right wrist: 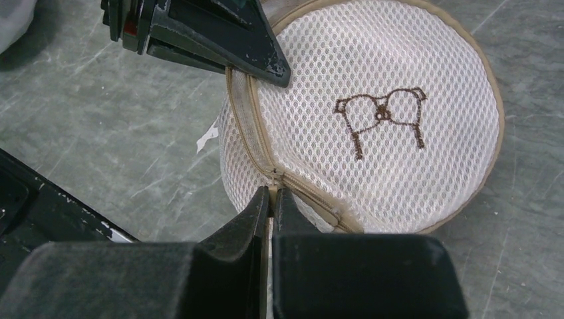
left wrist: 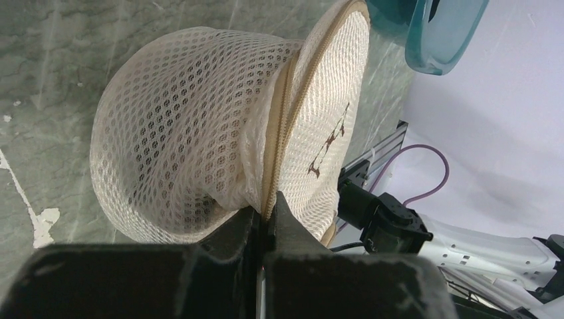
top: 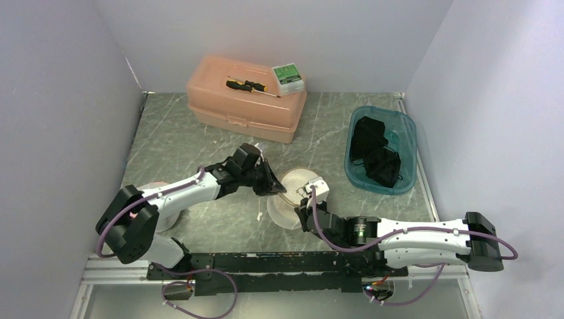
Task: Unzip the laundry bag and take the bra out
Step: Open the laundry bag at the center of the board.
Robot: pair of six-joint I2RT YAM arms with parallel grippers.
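Bag (right wrist: pixel 412 73) is lying mid-frame; left pincer (left wrist: pixel 266 216) is pinching its seam (left wrist: pixel 284 126) to brace it, right pincer (right wrist: pixel 273 199) is pinching the zip pull (right wrist: pixel 274 178), likely for unzipping.

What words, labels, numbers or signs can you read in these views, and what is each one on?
No readable words or numbers in any view.
On the laundry bag: an embroidered brown bra outline on the mesh face, a sign only, no lettering.
On the green-and-white box atop the pink toolbox: printed marks, too small to read.
On the screwdriver: no marking that can be made out.
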